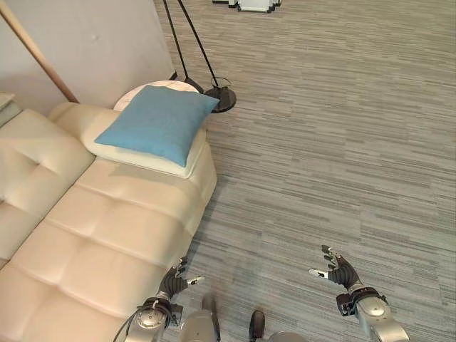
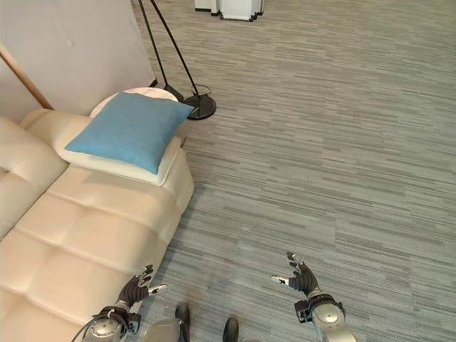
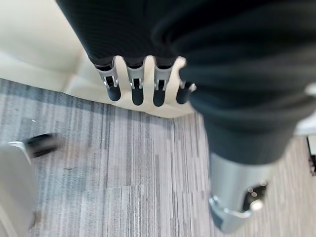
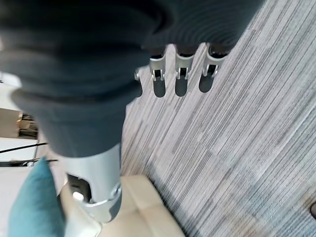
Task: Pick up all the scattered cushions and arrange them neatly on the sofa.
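Cushions are the concern, and two show here: a blue cushion (image 1: 159,122) lies flat on a cream cushion (image 1: 146,153), the pair stacked at the far end of the cream sofa (image 1: 107,235), on the seat beside the armrest. Stacked like that, they look parked rather than arranged; a neat finish would probably stand them against the sofa's backrest.

Beyond that end of the sofa, a round white side table (image 1: 153,91) peeks out from behind the blue cushion, and a black floor lamp base (image 1: 221,98) sits on the grey striped carpet (image 1: 328,142) just past it.

Left robot hand (image 1: 174,279) hovers close to the sofa's front edge, fingers straight and spread, holding nothing. Right robot hand (image 1: 336,269) hangs over bare carpet well out from the sofa, also relaxed and empty. Both seem held ready at the front, likely between pickups. No loose cushion lies on the carpet near the sofa, so the next one must be sought elsewhere.
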Motion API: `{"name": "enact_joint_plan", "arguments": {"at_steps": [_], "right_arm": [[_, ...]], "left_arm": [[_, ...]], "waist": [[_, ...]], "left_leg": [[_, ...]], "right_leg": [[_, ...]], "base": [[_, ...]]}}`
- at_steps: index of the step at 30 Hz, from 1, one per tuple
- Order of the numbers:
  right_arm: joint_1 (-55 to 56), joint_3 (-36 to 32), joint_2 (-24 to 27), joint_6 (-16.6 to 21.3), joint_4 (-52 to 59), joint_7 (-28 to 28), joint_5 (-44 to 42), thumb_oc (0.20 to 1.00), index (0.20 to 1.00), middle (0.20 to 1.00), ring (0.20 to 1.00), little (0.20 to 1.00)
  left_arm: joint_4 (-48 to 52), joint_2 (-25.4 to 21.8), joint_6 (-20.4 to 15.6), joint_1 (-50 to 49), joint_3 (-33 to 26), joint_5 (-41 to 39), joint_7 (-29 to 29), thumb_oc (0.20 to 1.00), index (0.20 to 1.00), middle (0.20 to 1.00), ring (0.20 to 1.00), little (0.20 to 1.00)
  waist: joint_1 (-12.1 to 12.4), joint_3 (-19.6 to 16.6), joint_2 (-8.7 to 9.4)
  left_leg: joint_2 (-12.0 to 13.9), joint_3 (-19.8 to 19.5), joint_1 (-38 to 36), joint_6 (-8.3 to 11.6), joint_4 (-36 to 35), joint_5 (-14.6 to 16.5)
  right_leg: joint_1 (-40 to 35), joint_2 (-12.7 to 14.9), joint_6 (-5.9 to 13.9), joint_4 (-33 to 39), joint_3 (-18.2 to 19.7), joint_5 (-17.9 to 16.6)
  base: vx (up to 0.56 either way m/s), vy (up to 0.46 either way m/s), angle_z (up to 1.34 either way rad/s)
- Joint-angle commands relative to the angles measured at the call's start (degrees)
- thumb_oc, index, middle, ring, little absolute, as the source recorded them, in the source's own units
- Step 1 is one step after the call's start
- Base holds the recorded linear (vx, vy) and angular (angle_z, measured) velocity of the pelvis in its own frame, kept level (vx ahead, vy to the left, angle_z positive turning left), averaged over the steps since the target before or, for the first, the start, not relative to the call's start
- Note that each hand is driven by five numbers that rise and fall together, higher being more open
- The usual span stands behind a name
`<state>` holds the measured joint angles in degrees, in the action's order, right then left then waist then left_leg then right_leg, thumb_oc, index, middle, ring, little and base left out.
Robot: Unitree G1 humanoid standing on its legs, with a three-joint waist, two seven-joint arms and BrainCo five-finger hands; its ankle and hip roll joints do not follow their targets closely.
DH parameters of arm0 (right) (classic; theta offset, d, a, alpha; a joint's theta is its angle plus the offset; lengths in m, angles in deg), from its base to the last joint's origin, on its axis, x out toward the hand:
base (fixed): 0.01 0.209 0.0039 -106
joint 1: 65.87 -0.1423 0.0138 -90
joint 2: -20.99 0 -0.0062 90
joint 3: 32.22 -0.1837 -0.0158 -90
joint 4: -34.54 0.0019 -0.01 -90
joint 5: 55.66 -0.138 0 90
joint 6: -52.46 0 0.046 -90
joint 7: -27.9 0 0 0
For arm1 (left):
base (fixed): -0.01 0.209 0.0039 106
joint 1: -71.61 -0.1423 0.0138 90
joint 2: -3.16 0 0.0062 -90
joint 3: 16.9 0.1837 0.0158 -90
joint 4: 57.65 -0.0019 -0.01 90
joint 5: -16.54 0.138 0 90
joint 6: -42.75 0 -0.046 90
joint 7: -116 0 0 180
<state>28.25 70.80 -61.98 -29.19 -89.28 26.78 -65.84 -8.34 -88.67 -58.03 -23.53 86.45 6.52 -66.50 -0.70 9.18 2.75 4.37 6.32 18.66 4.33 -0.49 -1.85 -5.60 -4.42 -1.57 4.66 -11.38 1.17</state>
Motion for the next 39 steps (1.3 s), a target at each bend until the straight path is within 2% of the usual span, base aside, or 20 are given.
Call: {"name": "enact_joint_plan", "arguments": {"at_steps": [1, 4, 6, 8, 9, 12, 13, 14, 15, 17, 21, 22, 25, 26, 28, 29, 32, 34, 36, 39], "right_arm": [[1.0, -1.6, 2.0, 2.1, 3.6, -0.7, -0.3, 1.0, 1.0, 1.0, 1.0, 1.0], [1.2, -1.5, 2.0, 1.9, 3.5, -0.4, 0.7, 1.0, 1.0, 1.0, 1.0, 1.0], [1.2, -1.5, 1.8, 1.7, 3.4, 0.1, 1.1, 1.0, 1.0, 1.0, 1.0, 1.0], [1.6, -1.7, 1.5, 1.6, 3.6, 0.2, 1.3, 1.0, 1.0, 1.0, 1.0, 1.0], [1.8, -1.6, 1.1, 1.4, 3.5, 0.5, 1.8, 1.0, 1.0, 1.0, 1.0, 1.0], [1.4, -1.2, -0.2, 1.4, 2.9, 0.7, 1.9, 1.0, 1.0, 1.0, 1.0, 1.0], [1.1, -0.9, -0.6, 1.4, 3.2, 0.8, 1.7, 1.0, 1.0, 1.0, 1.0, 1.0], [0.6, -0.4, -1.0, 1.8, 3.4, 0.6, 1.6, 1.0, 1.0, 1.0, 1.0, 1.0], [0.2, -0.1, -1.3, 1.7, 3.5, 0.6, 1.7, 1.0, 1.0, 1.0, 1.0, 1.0], [-0.3, 0.3, -1.3, 1.8, 3.5, 0.6, 1.8, 1.0, 1.0, 1.0, 1.0, 1.0], [-0.8, 0.6, -0.4, 1.7, 4.0, 0.5, 1.8, 1.0, 1.0, 1.0, 1.0, 1.0], [-0.7, 0.7, -0.1, 1.6, 3.6, 0.3, 1.9, 1.0, 1.0, 1.0, 1.0, 1.0], [-0.5, 0.7, -0.1, 1.6, 2.3, -0.1, 1.7, 1.0, 1.0, 1.0, 1.0, 1.0], [-0.1, 0.5, -0.2, 1.6, 2.2, -0.1, 1.5, 1.0, 1.0, 1.0, 1.0, 1.0], [0.0, 0.3, -0.5, 1.9, 0.2, -0.3, 0.9, 1.0, 1.0, 1.0, 1.0, 1.0], [0.3, -0.1, -0.5, 1.9, 0.1, -0.4, 0.5, 1.0, 1.0, 1.0, 1.0, 1.0], [0.7, -0.4, -0.2, 2.0, 0.3, -0.3, -0.1, 1.0, 1.0, 1.0, 1.0, 1.0], [2.0, -1.3, -0.4, 2.2, 0.5, -0.3, -0.6, 1.0, 1.0, 1.0, 1.0, 1.0], [2.4, -1.4, -0.6, 2.0, 0.8, -0.4, -0.8, 1.0, 1.0, 1.0, 1.0, 1.0], [2.6, -1.4, -0.5, 1.8, 0.8, -0.4, -0.9, 1.0, 1.0, 1.0, 1.0, 1.0]], "left_arm": [[3.0, -2.0, -1.2, 0.3, 0.0, 1.1, -1.0, 1.0, 1.0, 1.0, 1.0, 1.0], [2.6, -1.8, -0.9, -0.4, -0.8, 0.9, -1.0, 1.0, 1.0, 1.0, 1.0, 1.0], [3.1, -1.9, -0.8, -0.7, -1.2, 0.8, -1.0, 1.0, 1.0, 1.0, 1.0, 1.0], [2.9, -2.0, -0.7, -0.7, -1.2, 1.0, -0.9, 1.0, 1.0, 1.0, 1.0, 1.0], [2.2, -2.0, -0.7, -0.5, -1.2, 1.2, -0.8, 1.0, 1.0, 1.0, 1.0, 1.0], [1.6, -2.7, -0.9, 0.3, -1.1, 1.1, -1.3, 1.0, 1.0, 1.0, 1.0, 1.0], [1.9, -3.1, -1.0, 0.6, -1.1, 0.9, -1.4, 1.0, 1.0, 1.0, 1.0, 1.0], [2.3, -3.5, -1.1, 0.9, -1.0, 0.7, -1.5, 1.0, 1.0, 1.0, 1.0, 1.0], [2.5, -3.6, -1.1, 1.0, -0.9, 0.6, -1.5, 1.0, 1.0, 1.0, 1.0, 1.0], [2.2, -3.6, -1.3, 0.8, -1.0, 0.6, -1.4, 1.0, 1.0, 1.0, 1.0, 1.0], [2.1, -3.5, -1.3, -0.8, -1.6, -0.3, -0.9, 1.0, 1.0, 1.0, 1.0, 1.0], [1.7, -3.2, -1.4, -1.5, -1.8, -0.3, -0.9, 1.0, 1.0, 1.0, 1.0, 1.0], [-0.1, -2.2, -1.8, -0.9, -2.6, 0.0, -1.7, 1.0, 1.0, 1.0, 1.0, 1.0], [-0.2, -2.2, -2.0, -0.8, -2.4, 0.0, -1.3, 1.0, 1.0, 1.0, 1.0, 1.0], [-2.1, -1.3, -2.5, -0.5, -2.4, -0.7, -1.4, 1.0, 1.0, 1.0, 1.0, 1.0], [-2.0, -1.2, -2.5, -0.3, -2.6, -1.6, -1.5, 1.0, 1.0, 1.0, 1.0, 1.0], [-2.4, -1.0, -2.5, -0.6, -3.7, -3.5, -1.5, 1.0, 1.0, 1.0, 1.0, 1.0], [-2.6, -1.3, -2.4, -0.8, -4.5, -3.9, -1.5, 1.0, 1.0, 1.0, 1.0, 1.0], [-2.2, -1.9, -2.5, -0.6, -5.1, -4.3, -1.7, 1.0, 1.0, 1.0, 1.0, 1.0], [-2.3, -2.4, -2.5, -0.4, -5.8, -4.1, -2.0, 1.0, 1.0, 1.0, 1.0, 1.0]], "waist": [[1.9, 0.2, -0.03], [2.7, -0.7, -0.07], [3.4, -1.6, 0.46], [3.7, -2.0, 0.91], [3.8, -2.3, 1.54], [3.7, -2.6, 3.06], [3.8, -2.4, 3.02], [3.8, -2.3, 2.9], [3.7, -2.1, 2.22], [3.0, -1.5, 1.22], [1.8, -0.8, 0.21], [1.1, -0.2, 0.24], [-0.6, 0.6, 0.62], [-0.4, 0.5, 0.98], [0.4, -0.8, 1.48], [0.6, -1.0, 1.68], [1.2, -1.1, 2.13], [0.6, -0.4, 2.22], [0.6, -0.3, 2.46], [0.7, -0.8, 2.63]], "left_leg": [[1.2, 1.2, -1.2, 0.04, 2.2, -4.0], [2.6, 2.9, -0.4, 0.08, -0.6, -5.4], [4.0, 6.1, 1.0, -0.27, 0.9, -5.7], [3.6, 6.2, 1.1, -0.59, 2.8, -7.0], [2.4, 6.1, 1.1, -1.34, 5.0, -7.1], [-0.2, 7.4, -1.1, -3.87, 7.4, -4.0], [-0.9, 7.5, -2.6, -4.98, 7.5, -2.6], [-1.4, 7.5, -4.1, -5.59, 7.3, -1.5], [-1.6, 6.9, -5.8, -6.12, 6.9, -0.6], [-2.8, 5.2, -9.7, -6.91, 5.7, 1.1], [-4.1, 1.7, -14.7, -6.64, 4.2, 3.0], [-5.1, -0.8, -16.4, -6.41, 3.7, 3.5], [-7.1, -6.9, -18.2, -5.89, 3.4, 4.5], [-7.9, -8.2, -18.0, -5.56, 3.8, 4.4], [-8.8, -10.5, -16.6, -4.06, 5.0, 5.1], [-8.8, -10.6, -15.9, -3.29, 6.4, 5.3], [-8.2, -10.0, -14.2, -2.0, 10.2, 6.2], [-5.8, -5.3, -12.0, -1.17, 13.1, 5.2], [-3.3, 0.0, -10.3, -1.68, 11.9, 4.1], [-1.9, 3.5, -7.7, -1.51, 9.2, 1.5]], "right_leg": [[0.3, 5.5, 5.59, -9.9, 3.3, 9.7], [-2.9, 5.4, 6.18, -11.0, 4.7, 11.4], [-5.6, 6.1, 7.0, -12.6, 5.6, 13.1], [-6.6, 7.1, 7.83, -14.0, 5.4, 12.0], [-6.2, 8.5, 8.83, -16.8, 5.5, 9.8], [-1.2, 12.7, 12.44, -29.2, 5.9, -4.3], [0.6, 13.8, 12.68, -32.8, 5.8, -8.1], [2.0, 14.1, 12.52, -34.8, 5.8, -10.0], [4.3, 13.6, 11.77, -37.3, 6.0, -9.8], [8.7, 12.4, 10.84, -37.6, 5.3, -6.3], [13.6, 10.4, 9.38, -28.7, 1.7, 1.0], [15.5, 8.4, 9.34, -23.2, 4.4, 1.7], [18.0, 4.8, 10.27, -15.0, 14.4, -0.4], [17.3, 4.9, 10.2, -13.9, 15.4, -0.7], [13.4, 7.5, 9.15, -8.7, 11.3, -1.8], [12.4, 7.7, 8.86, -7.7, 10.8, -1.8], [8.8, 8.3, 7.86, -6.4, 7.0, -0.7], [6.6, 8.8, 6.67, -6.5, 2.9, 1.4], [5.5, 9.1, 6.45, -5.8, 0.2, 2.1], [3.9, 9.1, 6.55, -4.4, -2.0, 2.9]], "base": [[0.44, 0.095, -0.4], [0.44, 0.136, -0.43], [0.62, 0.235, -0.44], [0.48, 0.208, -0.39], [0.53, 0.259, -0.21], [0.41, 0.259, 0.11], [0.41, 0.256, 0.19], [0.38, 0.216, 0.27], [0.4, 0.189, 0.32], [0.39, 0.142, 0.46], [0.37, 0.025, 0.75], [0.39, -0.116, 0.73], [0.3, -0.137, 0.95], [0.16, -0.131, 1.99], [0.14, -0.235, 2.73], [0.14, -0.244, 2.22], [0.13, -0.157, 1.43], [0.11, -0.114, 1.28], [0.11, -0.049, 1.16], [0.16, 0.006, 0.49]]}}
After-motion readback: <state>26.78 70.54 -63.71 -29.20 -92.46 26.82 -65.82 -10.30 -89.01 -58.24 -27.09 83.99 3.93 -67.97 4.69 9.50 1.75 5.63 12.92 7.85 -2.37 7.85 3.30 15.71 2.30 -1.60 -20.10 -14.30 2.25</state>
